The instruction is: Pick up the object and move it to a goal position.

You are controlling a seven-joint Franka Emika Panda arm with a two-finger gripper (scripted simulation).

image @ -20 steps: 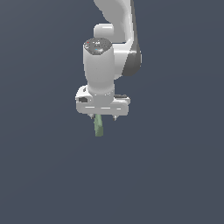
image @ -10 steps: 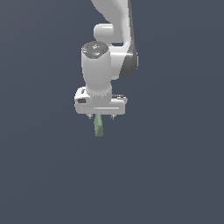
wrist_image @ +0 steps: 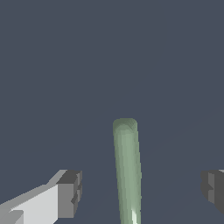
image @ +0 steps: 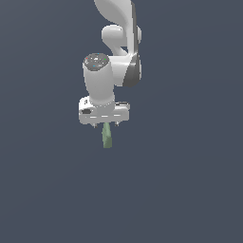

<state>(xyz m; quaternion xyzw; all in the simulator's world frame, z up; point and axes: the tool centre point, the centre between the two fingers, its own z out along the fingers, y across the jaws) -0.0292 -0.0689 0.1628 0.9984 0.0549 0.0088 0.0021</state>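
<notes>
The object (image: pixel 107 136) is a small muted-green elongated block with rounded edges, showing directly beneath the white hand in the exterior view. In the wrist view the object (wrist_image: pixel 127 170) runs lengthwise between the two fingers. My gripper (image: pixel 107 125) points down over it and is open. In the wrist view the gripper (wrist_image: pixel 142 190) has its fingers (wrist_image: pixel 70 192) set wide apart, each with a clear gap to the block, touching nothing. The block's upper end is hidden behind the hand in the exterior view.
A plain dark grey-blue surface (image: pixel 190 190) fills the background in both views. The white arm (image: pixel 121 52) rises above the hand toward the top of the exterior view.
The hand and wrist have drifted slightly toward the exterior view's left. The green block has stayed where it was, and the fingers remain open.
</notes>
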